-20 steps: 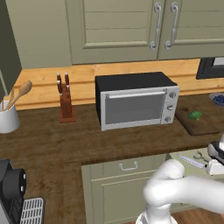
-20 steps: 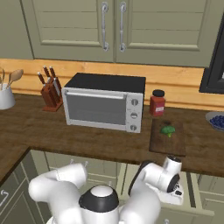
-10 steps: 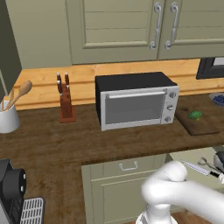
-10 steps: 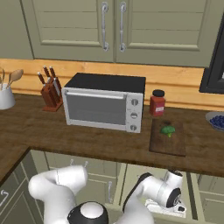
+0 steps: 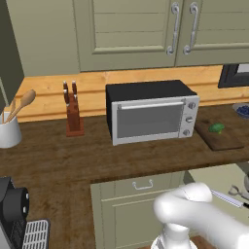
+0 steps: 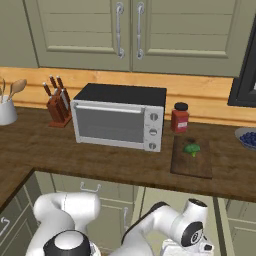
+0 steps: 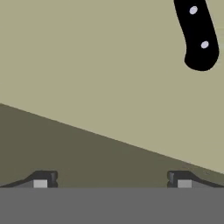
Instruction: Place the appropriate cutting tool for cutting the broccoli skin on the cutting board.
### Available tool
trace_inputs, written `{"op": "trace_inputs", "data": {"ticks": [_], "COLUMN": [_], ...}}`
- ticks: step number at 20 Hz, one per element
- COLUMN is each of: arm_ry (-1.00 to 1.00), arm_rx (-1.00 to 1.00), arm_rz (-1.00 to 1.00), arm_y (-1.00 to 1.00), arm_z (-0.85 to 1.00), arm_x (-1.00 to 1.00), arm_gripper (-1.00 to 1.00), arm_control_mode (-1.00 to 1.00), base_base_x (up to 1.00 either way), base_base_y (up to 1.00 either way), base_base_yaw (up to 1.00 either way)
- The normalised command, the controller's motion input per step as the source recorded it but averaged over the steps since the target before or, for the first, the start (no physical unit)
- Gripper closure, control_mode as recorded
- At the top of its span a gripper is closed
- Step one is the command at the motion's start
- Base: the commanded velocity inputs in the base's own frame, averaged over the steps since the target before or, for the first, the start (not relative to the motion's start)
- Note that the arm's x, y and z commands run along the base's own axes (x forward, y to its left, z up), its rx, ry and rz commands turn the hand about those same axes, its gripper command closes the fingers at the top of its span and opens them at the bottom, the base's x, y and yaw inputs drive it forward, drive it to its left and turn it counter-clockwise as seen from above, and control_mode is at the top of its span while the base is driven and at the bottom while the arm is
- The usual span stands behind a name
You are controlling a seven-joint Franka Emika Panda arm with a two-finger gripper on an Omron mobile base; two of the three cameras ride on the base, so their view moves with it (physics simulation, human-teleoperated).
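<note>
In your hand view, the gripper hangs with its jaws spread wide, holding nothing. The knife's black handle lies at one o'clock on a pale drawer floor. On the bench, the broccoli sits on the cutting board, at three o'clock from the toaster oven.

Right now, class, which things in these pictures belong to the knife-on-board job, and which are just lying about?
Belong to the job:
cutting tool, black handle showing
broccoli, on the board
cutting board
gripper, fingers apart

Just lying about:
toaster oven
knife block
red jar
utensil crock
</note>
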Motion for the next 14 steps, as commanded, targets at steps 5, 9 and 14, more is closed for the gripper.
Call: {"op": "trace_inputs", "data": {"ticks": [5, 9, 14], "arm_ry": [-0.02, -0.07, -0.08], "arm_rx": [0.03, 0.12, 0.14], "arm_rz": [0.09, 0.12, 0.11], "arm_y": [0.05, 0.01, 0.00], "arm_z": [0.67, 0.26, 0.01], "arm_x": [0.34, 0.51, 0.49], "arm_gripper": [-1.00, -1.00, -1.00], "arm_control_mode": [-1.00, -1.00, -1.00], "base_base_x": [0.00, 0.00, 0.00], "base_base_y": [0.00, 0.00, 0.00], "base_base_yaw": [0.00, 0.00, 0.00]}}
